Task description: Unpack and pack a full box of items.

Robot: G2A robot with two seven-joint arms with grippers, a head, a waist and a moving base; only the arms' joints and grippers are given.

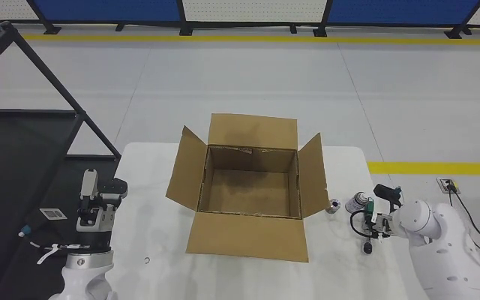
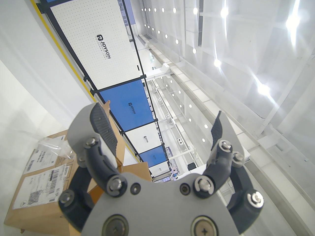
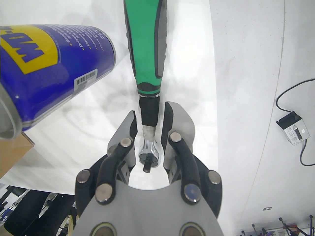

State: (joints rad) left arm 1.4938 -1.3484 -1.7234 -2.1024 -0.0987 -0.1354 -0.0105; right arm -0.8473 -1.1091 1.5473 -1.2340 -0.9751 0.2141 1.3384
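1. Centrally on the white worktop (image 1: 150, 225) sits the cardboard box (image 1: 247, 238), open at the top with all four flaps folded outward.
2. Just right of the box stands a small metal cylinder (image 1: 333, 205), and next to it a blue-and-yellow can (image 1: 359, 201), upright.
3. Near the can, a green-handled ratchet (image 3: 146, 37) lies on the worktop, toward its right edge.
4. Right tool (image 3: 150, 110) straddles the ratchet's black neck. Its fingers (image 3: 172, 124) are narrowly parted, with a sliver of gap each side, so it is not clamping.
5. Left tool (image 2: 157, 114), by the worktop's left edge, points upward, its fingers spread wide.
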